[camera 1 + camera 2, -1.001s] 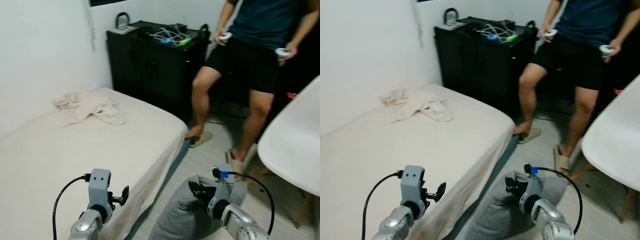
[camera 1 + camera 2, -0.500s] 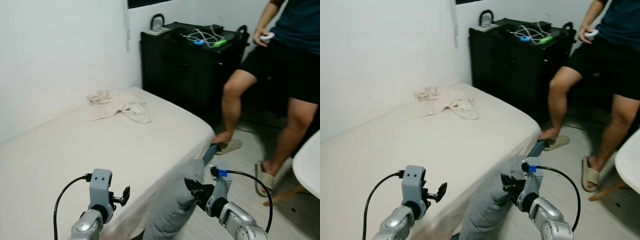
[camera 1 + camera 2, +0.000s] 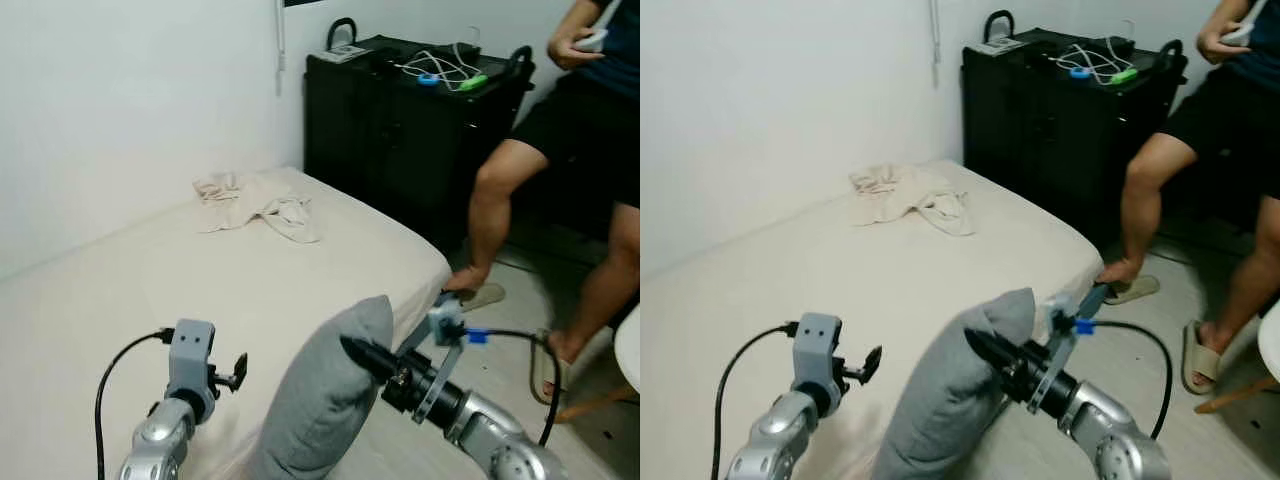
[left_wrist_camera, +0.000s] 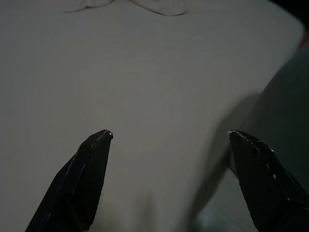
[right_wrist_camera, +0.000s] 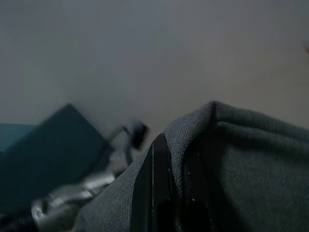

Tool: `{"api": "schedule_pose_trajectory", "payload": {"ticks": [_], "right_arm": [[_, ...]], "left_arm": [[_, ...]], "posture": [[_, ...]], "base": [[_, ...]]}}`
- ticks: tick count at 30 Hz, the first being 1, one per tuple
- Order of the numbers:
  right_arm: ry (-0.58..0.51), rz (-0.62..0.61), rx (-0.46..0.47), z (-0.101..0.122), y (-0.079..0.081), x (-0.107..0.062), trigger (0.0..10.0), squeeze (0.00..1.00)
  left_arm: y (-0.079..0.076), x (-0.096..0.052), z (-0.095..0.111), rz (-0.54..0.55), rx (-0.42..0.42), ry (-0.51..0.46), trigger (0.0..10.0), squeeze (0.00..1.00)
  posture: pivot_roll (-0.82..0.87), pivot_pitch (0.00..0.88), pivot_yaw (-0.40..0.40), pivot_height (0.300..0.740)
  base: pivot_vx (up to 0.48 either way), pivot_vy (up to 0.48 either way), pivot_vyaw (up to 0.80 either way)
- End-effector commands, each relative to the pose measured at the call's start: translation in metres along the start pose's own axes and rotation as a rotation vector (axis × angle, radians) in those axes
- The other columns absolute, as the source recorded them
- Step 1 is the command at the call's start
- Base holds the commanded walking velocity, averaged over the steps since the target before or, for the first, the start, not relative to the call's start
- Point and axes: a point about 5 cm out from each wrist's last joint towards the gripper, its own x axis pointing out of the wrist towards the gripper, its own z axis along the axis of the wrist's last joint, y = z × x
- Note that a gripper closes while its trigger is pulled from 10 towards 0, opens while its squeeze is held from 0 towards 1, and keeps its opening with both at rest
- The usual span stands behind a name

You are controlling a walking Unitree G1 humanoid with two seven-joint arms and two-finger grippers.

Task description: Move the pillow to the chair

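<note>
Grey fabric of the pillow is pinched in the right gripper, held up beside the bed, so pickup looks done; carrying it to the white chair remains. Head views show that chair edge and a person; the left wrist view shows the left gripper spread wide, empty

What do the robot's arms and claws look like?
Both arms are shiny silver. Each wrist carries a grey box with a looping black cable; the right one has a blue plug. The left claw and the right claw each have two long, pointed black fingers.
</note>
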Motion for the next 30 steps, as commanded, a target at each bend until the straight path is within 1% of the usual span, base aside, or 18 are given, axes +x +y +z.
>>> {"api": "schedule_pose_trajectory", "payload": {"ticks": [1, 3, 4, 5, 6, 8, 9, 13, 15, 16, 18, 19, 22, 23, 24, 26, 30], "right_arm": [[-0.051, 0.052, -0.033, 0.013, 0.007, 0.004, 10.0, 0.00], [-0.010, -0.028, -0.087, 0.009, -0.002, 0.005, 10.0, 0.00], [0.022, -0.096, -0.117, 0.006, -0.010, 0.004, 10.0, 0.00], [0.022, -0.096, -0.117, 0.006, -0.010, 0.004, 10.0, 0.00], [0.044, -0.141, -0.136, 0.003, -0.016, 0.004, 10.0, 0.00], [0.037, -0.194, -0.132, 0.002, -0.021, 0.003, 10.0, 0.00], [0.036, -0.203, -0.131, 0.003, -0.021, 0.004, 10.0, 0.00], [0.036, -0.209, -0.131, 0.003, -0.021, 0.004, 10.0, 0.00], [0.050, -0.214, -0.123, 0.000, -0.021, 0.004, 10.0, 0.00], [0.066, -0.216, -0.120, -0.003, -0.020, 0.005, 10.0, 0.00], [0.072, -0.218, -0.125, -0.005, -0.020, 0.006, 10.0, 0.00], [0.077, -0.217, -0.130, -0.006, -0.020, 0.007, 10.0, 0.00], [0.086, -0.216, -0.134, -0.009, -0.019, 0.008, 10.0, 0.00], [0.098, -0.217, -0.139, -0.011, -0.019, 0.009, 10.0, 0.00], [0.098, -0.217, -0.139, -0.011, -0.019, 0.009, 10.0, 0.00], [0.115, -0.226, -0.142, -0.015, -0.020, 0.008, 10.0, 0.00], [0.127, -0.237, -0.149, -0.017, -0.021, 0.006, 10.0, 0.00]], "left_arm": [[0.007, -0.002, -0.007, 0.026, 0.030, 0.032, 10.0, 0.00], [0.010, -0.002, -0.007, 0.048, 0.047, 0.042, 10.0, 0.00], [0.013, -0.002, -0.009, 0.074, 0.064, 0.055, 10.0, 0.00], [0.013, -0.002, -0.009, 0.074, 0.064, 0.055, 10.0, 0.00], [0.016, -0.002, -0.010, 0.091, 0.076, 0.064, 10.0, 0.00], [0.023, -0.003, -0.013, 0.144, 0.094, 0.089, 10.0, 0.00], [0.026, -0.005, -0.015, 0.165, 0.093, 0.097, 10.0, 0.00], [0.028, -0.005, -0.016, 0.179, 0.091, 0.101, 10.0, 0.00], [0.027, -0.008, -0.017, 0.169, 0.082, 0.097, 10.0, 0.00], [0.023, -0.009, -0.018, 0.143, 0.075, 0.088, 10.0, 0.00], [0.021, -0.010, -0.019, 0.134, 0.074, 0.084, 10.0, 0.00], [0.016, -0.010, -0.019, 0.112, 0.073, 0.079, 10.0, 0.00], [0.012, -0.009, -0.021, 0.096, 0.087, 0.092, 10.0, 0.00], [0.009, -0.008, -0.023, 0.091, 0.070, 0.103, 10.0, 0.00], [0.009, -0.008, -0.023, 0.091, 0.070, 0.103, 10.0, 0.00], [0.004, -0.007, -0.024, 0.073, 0.047, 0.103, 10.0, 0.00], [0.002, -0.006, -0.023, 0.064, 0.050, 0.097, 10.0, 0.00]], "posture": [[-0.03, 0.003, 0.004, 0.740], [-0.03, 0.003, 0.004, 0.740], [-0.03, 0.004, 0.005, 0.740], [-0.03, 0.004, 0.005, 0.740], [-0.03, 0.004, 0.005, 0.740], [-0.03, 0.004, 0.003, 0.740], [-0.03, 0.006, 0.002, 0.740], [-0.03, 0.006, 0.002, 0.740], [-0.02, 0.009, -0.002, 0.740], [-0.02, 0.009, -0.002, 0.740], [-0.02, 0.008, -0.003, 0.740], [-0.02, 0.007, -0.004, 0.740], [-0.02, 0.007, -0.004, 0.740], [-0.02, 0.007, -0.004, 0.740], [-0.02, 0.007, -0.004, 0.740], [-0.03, 0.006, -0.004, 0.740], [-0.03, 0.006, -0.004, 0.740]], "base": [[0.000, 0.000, 0.71], [0.000, 0.000, 0.71], [0.000, 0.000, 0.71], [0.000, 0.000, 0.71], [0.000, 0.000, 0.71], [0.000, 0.000, 0.71], [0.000, 0.000, 0.71], [0.000, 0.000, 0.71], [0.000, 0.000, 0.71], [0.000, 0.000, 0.71], [0.000, 0.000, 0.71], [0.000, 0.000, 0.71], [0.000, -0.470, 0.71], [0.000, -0.469, 0.71], [0.000, -0.469, 0.71], [0.000, 0.000, 0.71], [0.000, 0.000, 0.71]]}}
